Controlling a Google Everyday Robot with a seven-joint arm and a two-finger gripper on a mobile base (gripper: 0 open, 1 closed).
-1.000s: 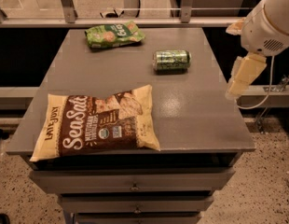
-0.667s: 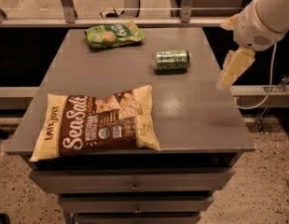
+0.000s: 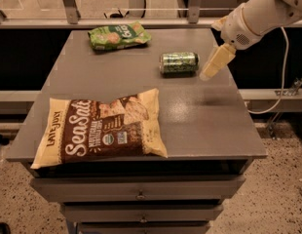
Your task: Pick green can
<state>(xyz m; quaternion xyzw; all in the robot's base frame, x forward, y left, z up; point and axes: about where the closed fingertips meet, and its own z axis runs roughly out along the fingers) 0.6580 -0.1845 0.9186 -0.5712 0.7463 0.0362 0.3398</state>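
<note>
1. The green can (image 3: 179, 63) lies on its side on the tabletop (image 3: 199, 116). It is in the far right part, closer to the far edge than to the near one, and a little short of the right edge.
2. The gripper (image 3: 212, 67) hangs just beside the can on its right, close to the right edge of the tabletop. It points down and toward the can at a slant. A thin gap shows between the two, so they look apart, not touching.
3. Whether the gripper is wide, narrow or closed cannot be told from this view; it holds nothing.
4. A faint shadow on the bare tabletop nearer the camera suggests the gripper is above the surface rather than resting on it.
5. The white arm (image 3: 258, 16) reaches in from the far right corner.
6. A flat green snack bag (image 3: 119, 35) lies near the far edge, left of the can and well apart from it. A large brown chip bag (image 3: 100, 128) lies near the near left corner. Neither stands in the way.
7. Progress, as a judgement: the approach looks almost finished, but the pick itself is not yet done. The can sits free on the tabletop.
8. Left to do: bring the gripper around the can's body, close on it, and lift it off the tabletop. Since the can is on its side, a sideways nudge could make it roll.
</note>
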